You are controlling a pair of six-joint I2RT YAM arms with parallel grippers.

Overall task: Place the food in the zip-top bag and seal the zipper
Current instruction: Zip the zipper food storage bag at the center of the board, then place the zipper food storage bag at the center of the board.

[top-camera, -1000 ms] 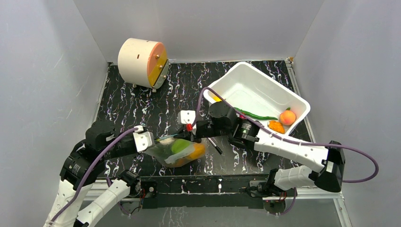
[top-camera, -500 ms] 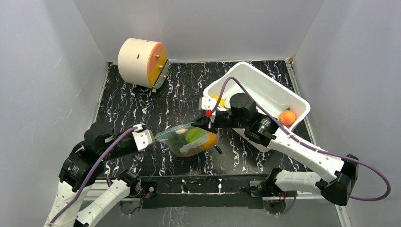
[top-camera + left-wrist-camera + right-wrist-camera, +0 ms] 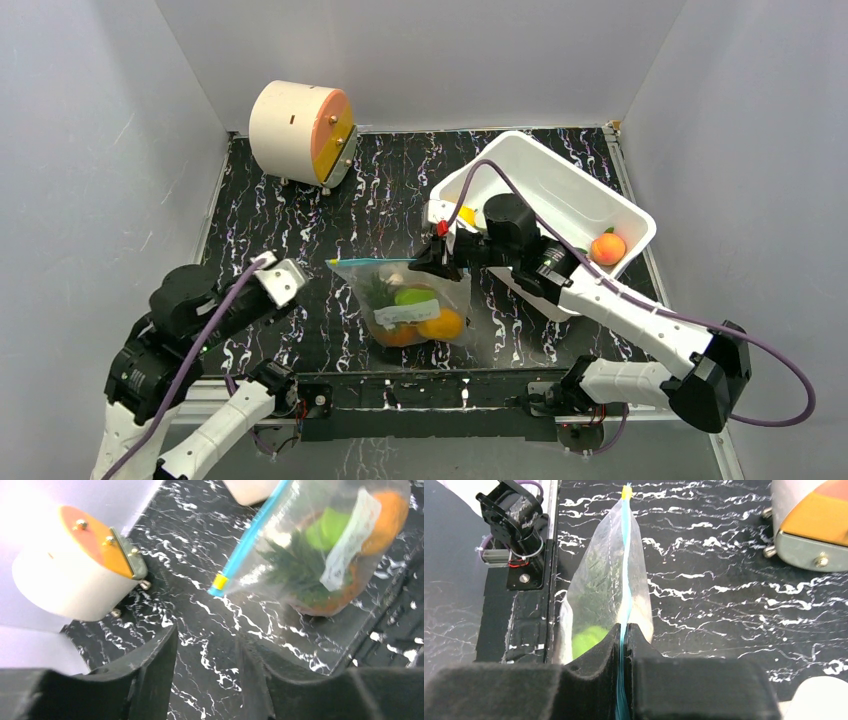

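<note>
Most food [image 3: 440, 324] hazy inside zip-top bag [image 3: 452, 290]

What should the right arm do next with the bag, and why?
Probably open the right gripper and let go. It pinches the zipper at one end, and the strip looks pressed shut along its whole visible length. The bag hangs above the table with food inside, and the left gripper stands open, apart from it.

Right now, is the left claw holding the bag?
No, the left gripper is open, apart from the bag.
</note>
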